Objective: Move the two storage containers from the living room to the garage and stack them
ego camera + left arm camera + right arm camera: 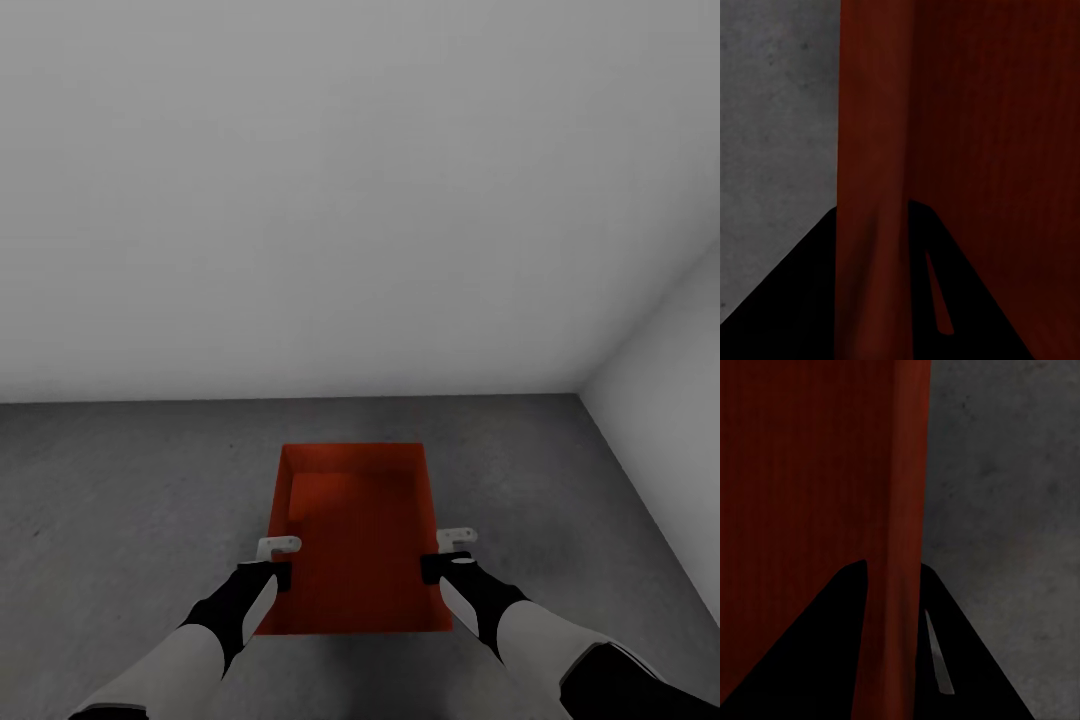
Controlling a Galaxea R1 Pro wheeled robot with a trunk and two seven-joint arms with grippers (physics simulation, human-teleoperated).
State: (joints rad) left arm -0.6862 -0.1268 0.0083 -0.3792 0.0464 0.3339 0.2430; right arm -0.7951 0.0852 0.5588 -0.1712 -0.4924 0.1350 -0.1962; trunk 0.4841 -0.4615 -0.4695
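Between the two arms, low in the head view: one red-orange storage container, open top up, long axis running away from the robot. Count: one bin, two grippers, two walls meeting at a corner. Whether the bin rests on the dark grey concrete floor or is held just above it, I cannot tell.

Left gripper sits at the bin's left long wall, right gripper at the right long wall, both near the robot's end of the bin. Each has a pale part, the left one's reaching in across the rim, the right one's outside the wall, and a dark part over the rim.

Left wrist view: bin wall runs straight between the two dark fingers, jaws narrowed onto it; the inner side of the bin lies to one side, mottled floor to the other. Right wrist view shows the same grip: wall pinched between the fingers.

Head view alone gives the room: plain white-grey back wall, a side wall to the right, bare garage floor all around the bin.
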